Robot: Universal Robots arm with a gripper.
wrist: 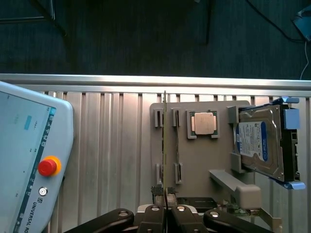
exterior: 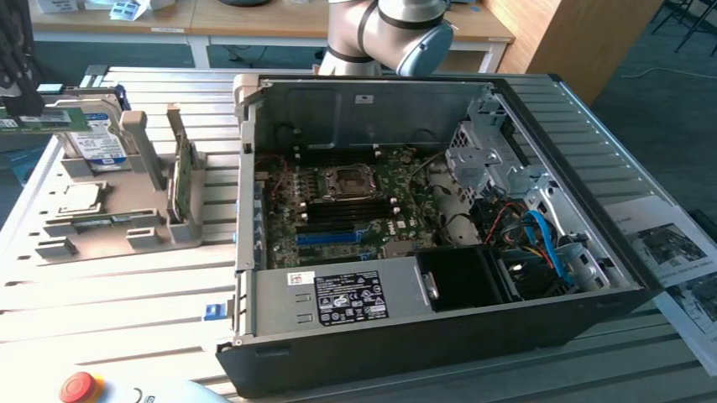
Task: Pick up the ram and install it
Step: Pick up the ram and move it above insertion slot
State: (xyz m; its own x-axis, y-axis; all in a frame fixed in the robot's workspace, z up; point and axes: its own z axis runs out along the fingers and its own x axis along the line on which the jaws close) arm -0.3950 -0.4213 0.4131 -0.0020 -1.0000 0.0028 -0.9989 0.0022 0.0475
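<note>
Gripper (wrist: 165, 216) fingers were pinched almost shut on the ram (wrist: 164, 145), held edge-on above the grey fixture (wrist: 204, 160); at the upper left of the exterior view it hung well apart from the open computer case (exterior: 448, 353). I judged the pick done and the install not yet begun, and seating it would call for squaring the stick with the dark memory slots (exterior: 336, 217) on the motherboard (exterior: 381, 193). Only "UNIVERSAL RO" on the teach pendant (wrist: 24, 145) read clearly; the hard drive (wrist: 260, 141) label's print was too small.
</note>
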